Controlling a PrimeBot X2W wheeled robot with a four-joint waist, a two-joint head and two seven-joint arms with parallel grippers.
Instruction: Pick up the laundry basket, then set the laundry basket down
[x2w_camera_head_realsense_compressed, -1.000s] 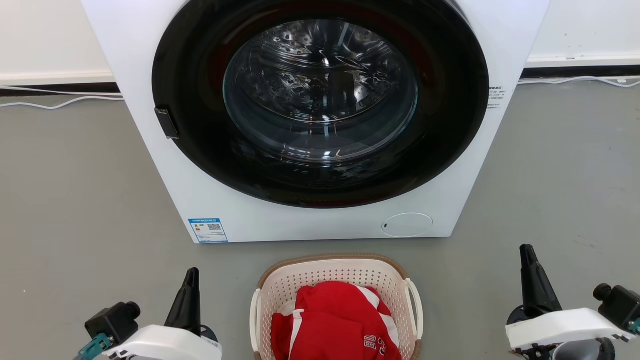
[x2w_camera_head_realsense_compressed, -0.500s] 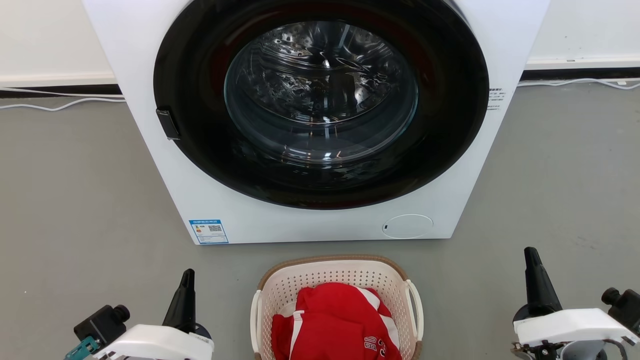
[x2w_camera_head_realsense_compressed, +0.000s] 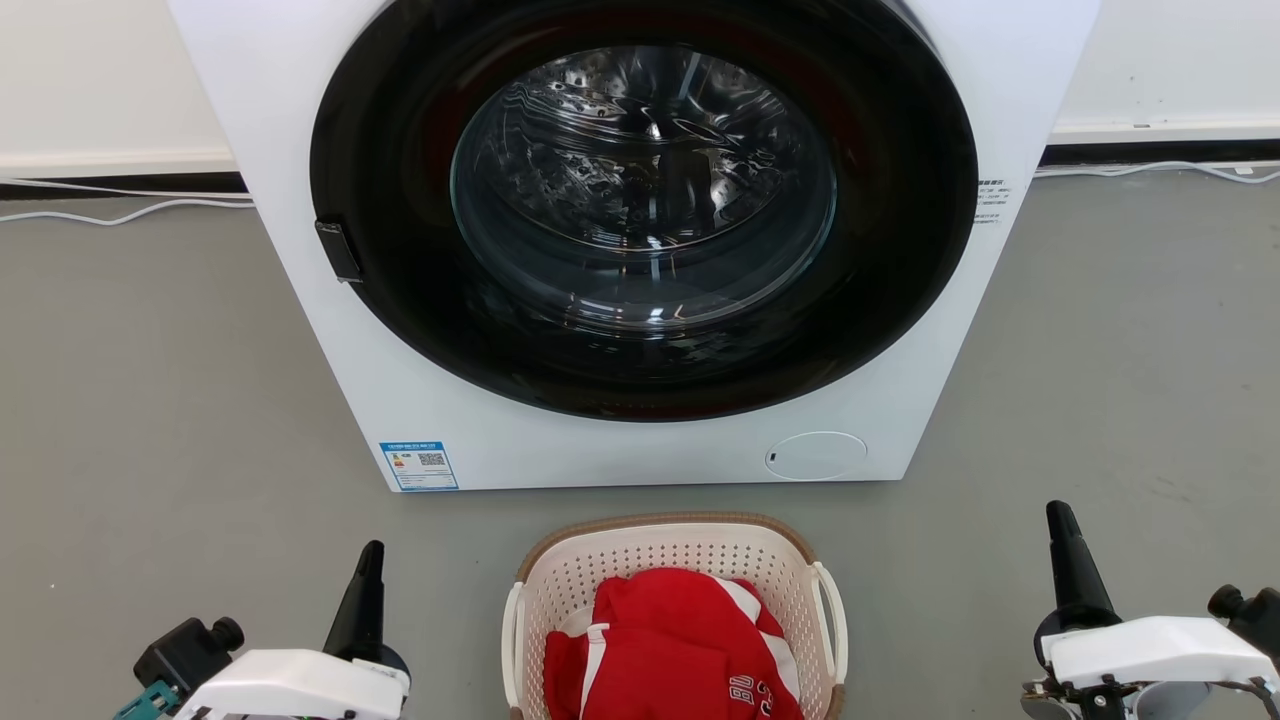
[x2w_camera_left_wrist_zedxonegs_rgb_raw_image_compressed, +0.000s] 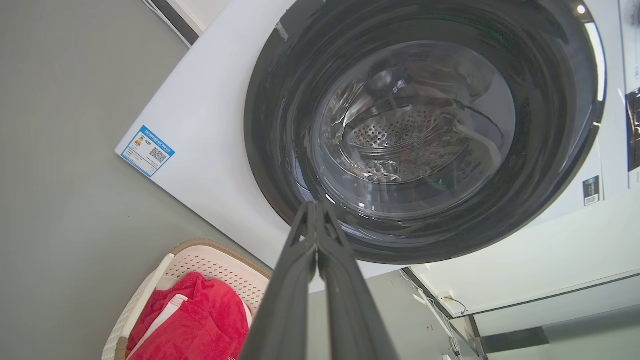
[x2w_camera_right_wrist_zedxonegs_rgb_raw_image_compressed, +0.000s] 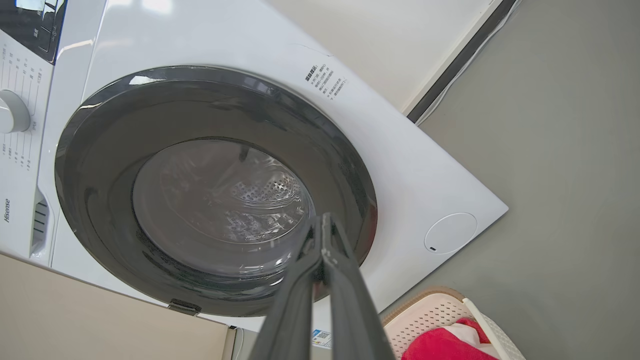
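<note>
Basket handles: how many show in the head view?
2 on the laundry basket: left handle on its left wall, right handle on its right; near end is out of frame, so others may be hidden.

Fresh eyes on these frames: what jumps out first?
The white washing machine with its dark round door looms in the head view's upper middle. In front of it on the grey floor sits the laundry basket holding a red garment; the left gripper and right gripper, both shut, flank it without touching.
</note>
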